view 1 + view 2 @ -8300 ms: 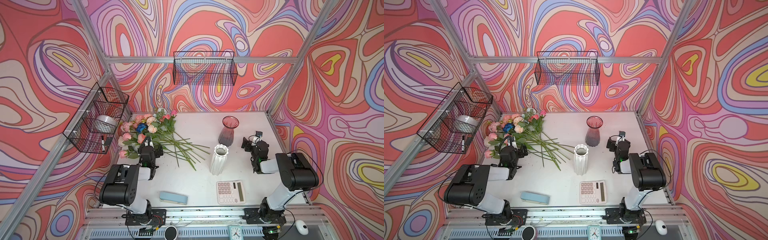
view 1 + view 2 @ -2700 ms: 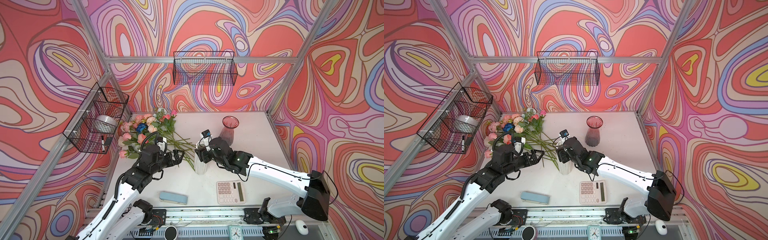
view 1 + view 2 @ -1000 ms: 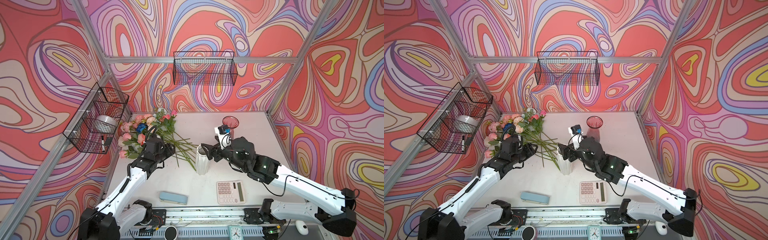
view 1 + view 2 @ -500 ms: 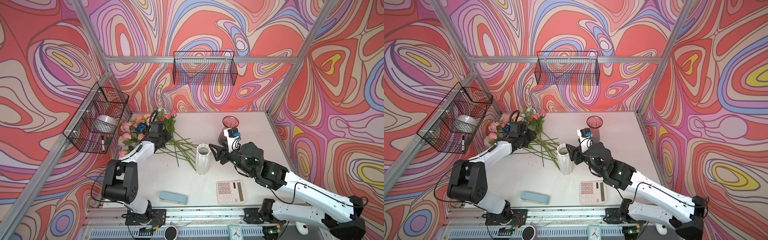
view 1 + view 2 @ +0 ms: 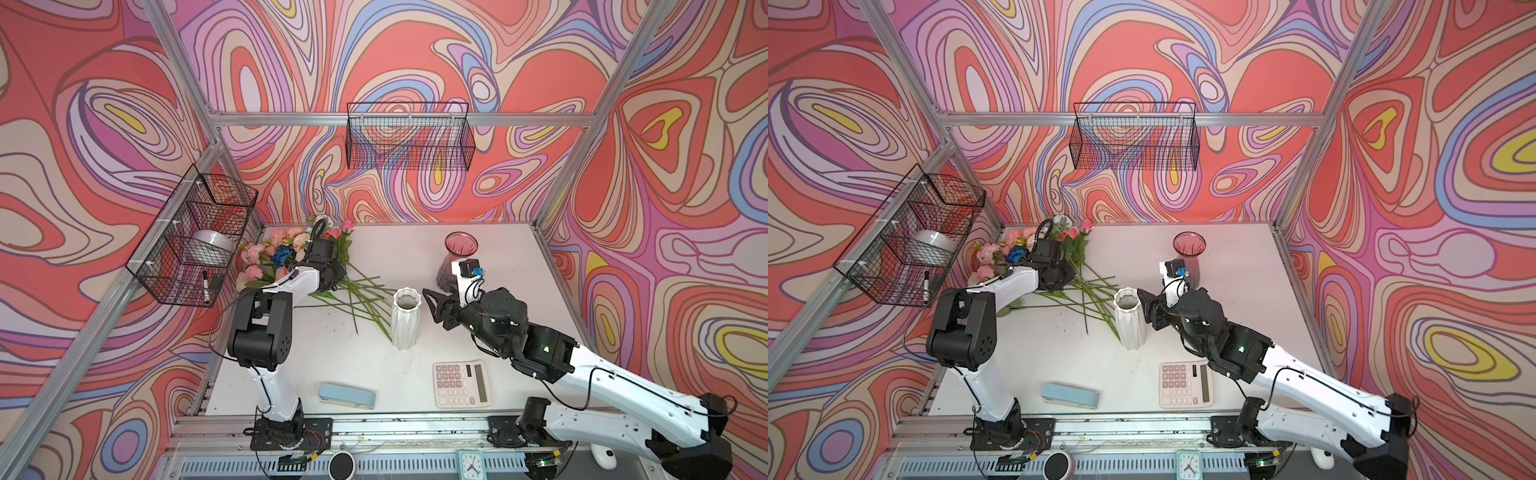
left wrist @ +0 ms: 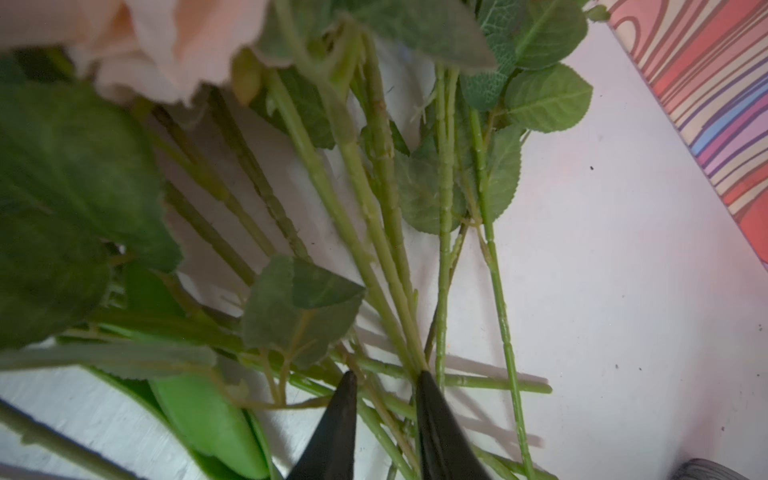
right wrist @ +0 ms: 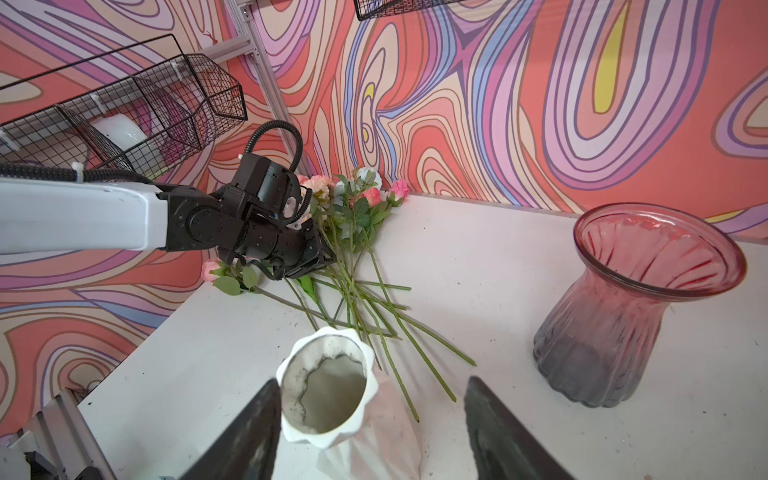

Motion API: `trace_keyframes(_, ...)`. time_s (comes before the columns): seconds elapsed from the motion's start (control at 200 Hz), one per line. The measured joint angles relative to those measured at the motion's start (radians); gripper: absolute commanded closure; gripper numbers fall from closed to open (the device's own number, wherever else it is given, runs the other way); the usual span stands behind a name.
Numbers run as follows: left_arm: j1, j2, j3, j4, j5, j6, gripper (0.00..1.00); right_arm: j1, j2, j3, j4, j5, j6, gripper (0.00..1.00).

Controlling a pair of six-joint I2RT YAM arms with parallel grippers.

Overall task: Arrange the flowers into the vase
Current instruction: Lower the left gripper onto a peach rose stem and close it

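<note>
Left arm [image 5: 301, 280]: white links, black joint blocks, looped black corrugated cable [image 7: 274, 124]. Right arm [image 5: 602, 378]: same colours, blue wrist plug [image 5: 478, 272], green LED [image 5: 545, 348]. Left gripper [image 6: 386, 374]: black tapered fingers [image 6: 336, 424].

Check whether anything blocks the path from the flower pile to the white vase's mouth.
Nothing visible. The flowers lie with stem ends beside the white vase, whose mouth is uncovered. The right gripper is open on the vase's other side, off that path.
</note>
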Motion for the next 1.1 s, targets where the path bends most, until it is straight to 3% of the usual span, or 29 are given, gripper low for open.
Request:
trace_keyframes(0.105,0.000,0.001,0.000,0.001,-0.015,0.003,0.83,0.000,0.000,0.000,0.002,0.002,-0.001,0.29)
trace_keyframes(0.245,0.000,-0.003,-0.022,0.067,-0.003,-0.003,0.70,0.000,0.004,-0.001,0.002,0.003,-0.003,0.28)
trace_keyframes(0.386,0.000,-0.046,-0.157,0.223,0.040,-0.040,0.59,0.000,0.010,-0.006,0.003,0.008,-0.004,0.28)
trace_keyframes(0.621,0.000,-0.047,-0.136,0.269,0.065,-0.069,0.56,0.000,0.026,-0.011,0.003,0.016,-0.007,0.28)
trace_keyframes(0.746,0.000,-0.035,-0.127,0.286,0.065,-0.077,0.72,0.000,0.037,-0.011,0.002,0.019,-0.011,0.28)
trace_keyframes(0.991,0.000,0.019,-0.103,0.282,0.065,-0.076,0.85,0.000,0.047,-0.011,0.002,0.026,-0.019,0.28)
trace_keyframes(1.102,0.000,0.019,-0.092,0.278,0.065,-0.076,0.98,0.000,0.050,-0.011,0.002,0.027,-0.023,0.28)
